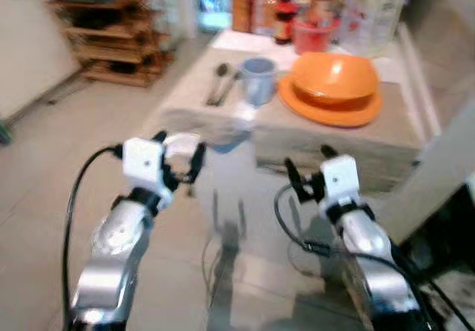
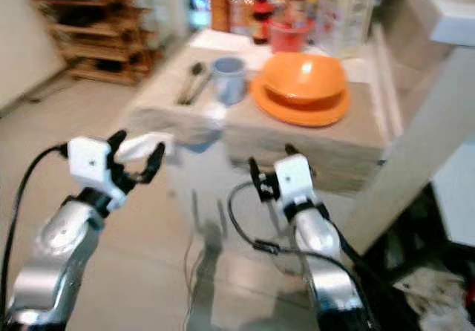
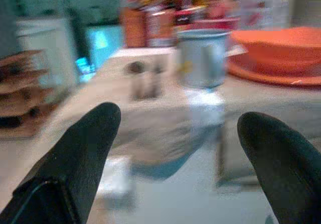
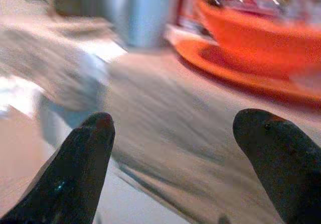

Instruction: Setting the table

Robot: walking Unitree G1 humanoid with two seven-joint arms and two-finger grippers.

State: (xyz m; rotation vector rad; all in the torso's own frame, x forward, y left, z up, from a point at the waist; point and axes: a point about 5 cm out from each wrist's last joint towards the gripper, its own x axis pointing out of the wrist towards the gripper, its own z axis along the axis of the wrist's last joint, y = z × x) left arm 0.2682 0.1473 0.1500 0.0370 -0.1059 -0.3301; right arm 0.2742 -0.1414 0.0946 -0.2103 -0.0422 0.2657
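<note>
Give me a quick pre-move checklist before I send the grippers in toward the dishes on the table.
1. Left gripper open and empty: ok, fingers spread with nothing between them.
2. Right gripper open and empty: ok, fingers apart.
3. Orange bowl seated on the orange plate: ok.
4. Blue cup upright beside the plate: ok.
5. Spoons lying flat on the cloth-covered table, beside the cup: ok; how many, cannot tell, blurred.
6. Both grippers short of the table's near edge: ok, neither touches anything.
</note>
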